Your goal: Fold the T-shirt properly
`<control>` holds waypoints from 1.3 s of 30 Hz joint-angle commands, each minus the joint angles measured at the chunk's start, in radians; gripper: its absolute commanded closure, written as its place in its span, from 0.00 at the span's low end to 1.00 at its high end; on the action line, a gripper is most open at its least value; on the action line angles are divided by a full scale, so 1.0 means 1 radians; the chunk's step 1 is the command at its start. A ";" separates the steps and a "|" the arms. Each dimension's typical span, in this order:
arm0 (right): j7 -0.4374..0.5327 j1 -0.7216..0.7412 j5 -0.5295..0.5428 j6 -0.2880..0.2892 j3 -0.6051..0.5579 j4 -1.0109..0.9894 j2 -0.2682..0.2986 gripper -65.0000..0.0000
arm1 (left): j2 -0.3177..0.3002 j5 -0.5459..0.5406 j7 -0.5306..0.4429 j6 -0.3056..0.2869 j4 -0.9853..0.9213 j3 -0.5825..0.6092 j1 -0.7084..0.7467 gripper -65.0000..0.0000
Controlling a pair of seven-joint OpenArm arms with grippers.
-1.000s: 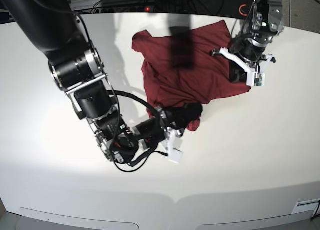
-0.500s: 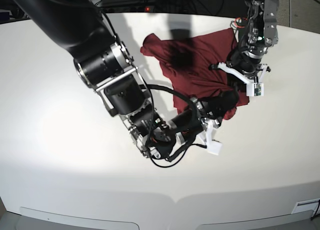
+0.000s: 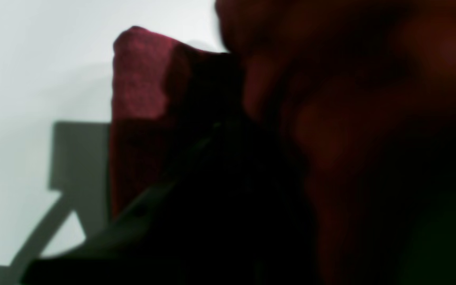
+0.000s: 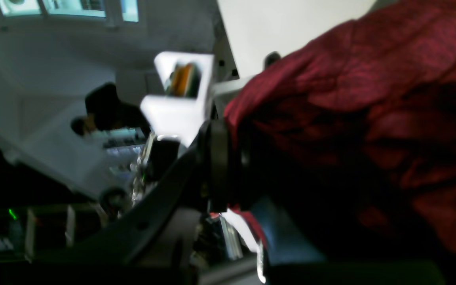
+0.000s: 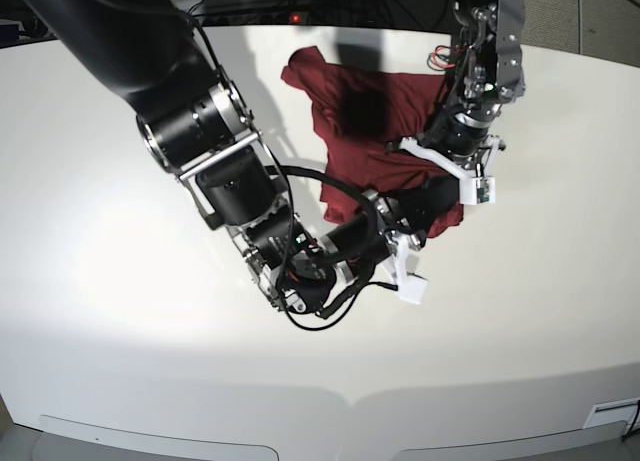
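- The T-shirt (image 5: 375, 141), dark red and wrinkled, lies bunched on the far middle of the white bench (image 5: 110, 311), with one pointed corner sticking out toward the far left and the rest gathered into a rough heap that narrows toward the near right.
- The right gripper (image 5: 432, 203) sits at the near-right tip of that heap, in the base view reaching in from the left on a bulky black arm; its jaws are closed down narrow and buried in a dark fold of the cloth, so it looks to be pinching the T-shirt edge, though the fabric hides the fingertips.
- From the right wrist view the red cloth (image 4: 370, 130) drapes over the dark gripper body and fills the right side of the frame, blurred.
- The left gripper (image 5: 452, 141) comes down from the far right onto the right side of the T-shirt, just beside the right gripper; its jaws are fully together, and cloth is bunched up against it.
- The left wrist view is very dark and out of focus: red fabric (image 3: 141, 79) fills most of the frame right against the camera, with a strip of pale bench (image 3: 34, 59) on the left, so a grip on the T-shirt is likely there but cannot be confirmed.
- White camera mounts hang off both wrists, one near the heap's near tip and one at its right edge.
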 commanded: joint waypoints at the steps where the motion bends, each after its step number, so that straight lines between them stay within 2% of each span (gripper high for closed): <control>1: 0.008 0.038 0.045 0.002 0.003 0.013 -0.018 1.00 | 0.005 0.003 0.008 -0.011 0.011 0.005 -0.005 1.00; 5: 0.008 0.050 0.045 0.002 0.004 0.013 -0.018 1.00 | -0.013 0.000 0.010 -0.010 0.052 0.003 -0.002 1.00; 11: 0.008 0.097 0.045 0.002 0.004 0.013 -0.018 1.00 | -0.026 0.003 0.029 -0.009 0.244 0.003 0.042 1.00; 17: 0.008 0.115 0.045 0.002 0.005 0.013 -0.018 1.00 | -0.026 0.098 0.129 -0.008 0.370 -0.072 0.102 1.00; 23: 0.008 0.103 0.045 0.002 0.005 0.013 -0.018 1.00 | -0.026 0.231 0.142 -0.008 0.439 -0.210 0.233 1.00; 25: 0.008 0.092 0.045 0.002 0.005 0.013 -0.018 1.00 | -0.026 0.260 0.110 -0.008 0.429 -0.234 0.287 1.00; 30: 0.008 0.057 0.045 0.002 0.005 0.013 -0.018 1.00 | -0.025 0.289 -0.100 -0.008 0.333 -0.238 0.382 1.00; 32: 0.008 0.045 0.045 0.002 0.005 0.013 -0.018 1.00 | -0.023 0.279 -0.103 -0.008 0.280 -0.237 0.371 1.00; 36: 0.008 0.032 0.045 0.002 0.005 0.013 -0.018 1.00 | -0.023 0.191 -0.097 -0.021 0.197 -0.228 0.324 1.00; 39: 0.008 0.031 0.045 0.002 0.005 0.013 -0.018 1.00 | -0.023 0.180 -0.095 -0.023 0.143 -0.189 0.283 1.00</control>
